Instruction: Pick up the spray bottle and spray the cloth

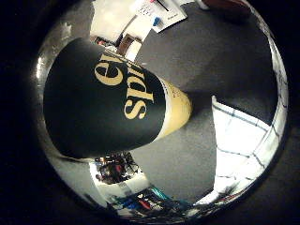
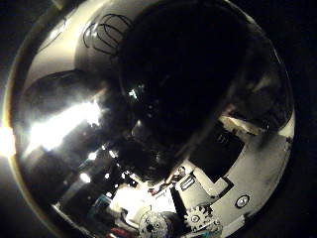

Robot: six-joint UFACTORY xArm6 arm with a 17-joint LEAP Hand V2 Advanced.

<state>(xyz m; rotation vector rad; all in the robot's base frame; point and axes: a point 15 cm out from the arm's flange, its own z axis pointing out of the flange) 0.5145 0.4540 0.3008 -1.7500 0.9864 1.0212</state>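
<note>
Spray bottle [image 1: 108, 101] close against hand [image 2: 208, 198]

One spray bottle [image 1: 108, 101] — one cloth [image 1: 236, 140] (checked)

Dark grey tabletop [image 1: 220, 61], white papers [image 1: 161, 14] at its far edge

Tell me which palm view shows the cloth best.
The little finger side palm view: the white checked cloth lies flat on the grey table beside the spray bottle. The thumb side palm view shows no cloth, only dark shapes close to the palm.
</note>
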